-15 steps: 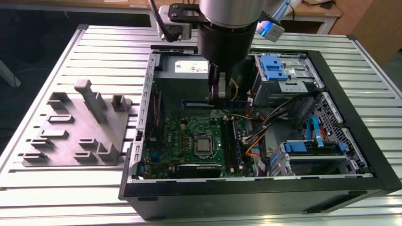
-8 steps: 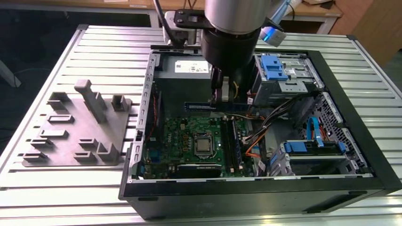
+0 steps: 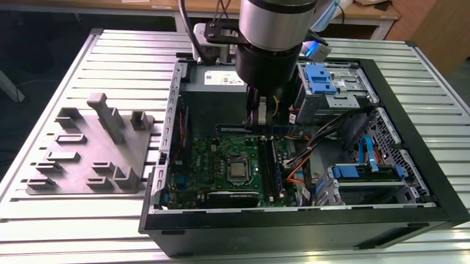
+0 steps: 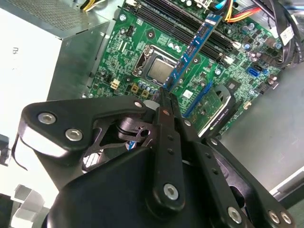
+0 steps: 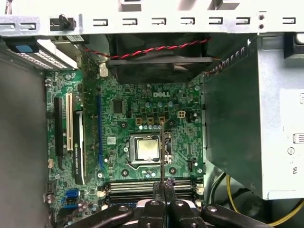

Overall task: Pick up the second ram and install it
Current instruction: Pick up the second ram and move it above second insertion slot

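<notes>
Pincer [image 3: 258, 118] is clamped nearly closed, fingers pinching the second ram [image 3: 233, 128] by its flat faces. The fingertips grip the stick partway along it. In the second wrist view the pincer [image 4: 164, 95] has the blue-green stick [image 4: 194, 45] running out past the tips. In the first wrist view the pincer [image 5: 162, 187] shows the ram [image 5: 161, 152] edge-on as a thin dark line.

The ram hangs in the air inside the open PC case [image 3: 433, 165], above the motherboard [image 3: 213, 159] and not seated. It lies crosswise to the black memory slots [image 5: 142, 186], which sit right under the fingertips in the first wrist view. One slot is already filled.

Case contents, going out from the pincer:
- The CPU [image 5: 146, 148] is just below and beyond the tips, bare with no cooler on it.
- The grey power-supply box [image 3: 220, 77] is close behind the arm.
- A graphics card [image 4: 216, 102] is at the far end of the board from the pincer.
- A drive cage with blue latches [image 3: 334, 82] is beside the arm on the exterior view's right, with orange and black cables under it.
- The rear fan [image 5: 156, 66] has a red-black wire.

Outside the case, well away on the exterior view's left, a grey fixture tray [image 3: 81, 151] with upright fins sits on the slatted table [image 3: 110, 55].
</notes>
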